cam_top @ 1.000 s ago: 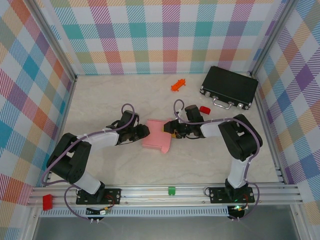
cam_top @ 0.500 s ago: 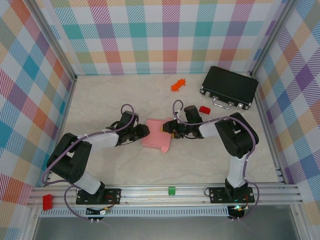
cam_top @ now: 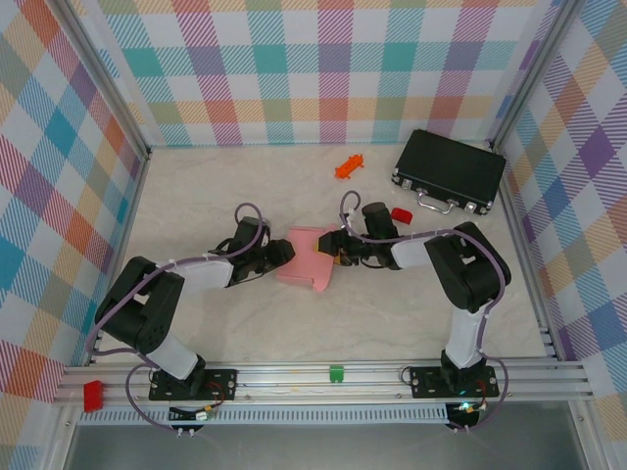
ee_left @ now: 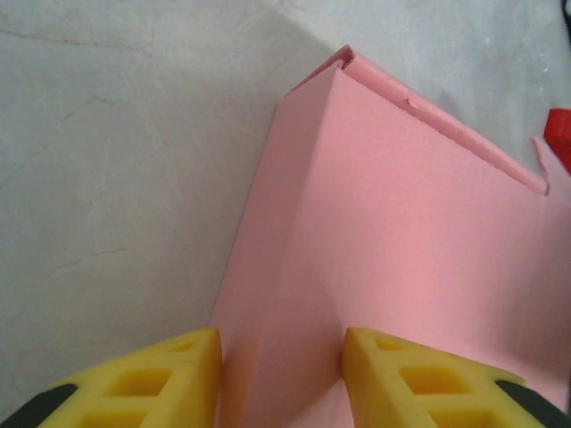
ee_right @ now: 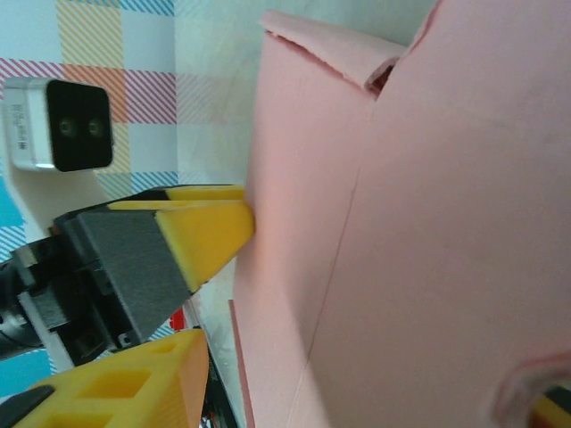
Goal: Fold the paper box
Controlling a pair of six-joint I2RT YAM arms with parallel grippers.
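Though thin and matte, creased pink paper box [ee_left: 401,223] within left pincer [ee_left: 281,379]

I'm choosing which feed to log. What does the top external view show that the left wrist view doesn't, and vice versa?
Top external: left claw and right claw flanking the pink thin-cardboard paper box, plus a black hard case and an orange plastic piece behind. Left wrist: the box's raised fold line close up, running between yellow fingers. Both: the pink box on the marbled table.
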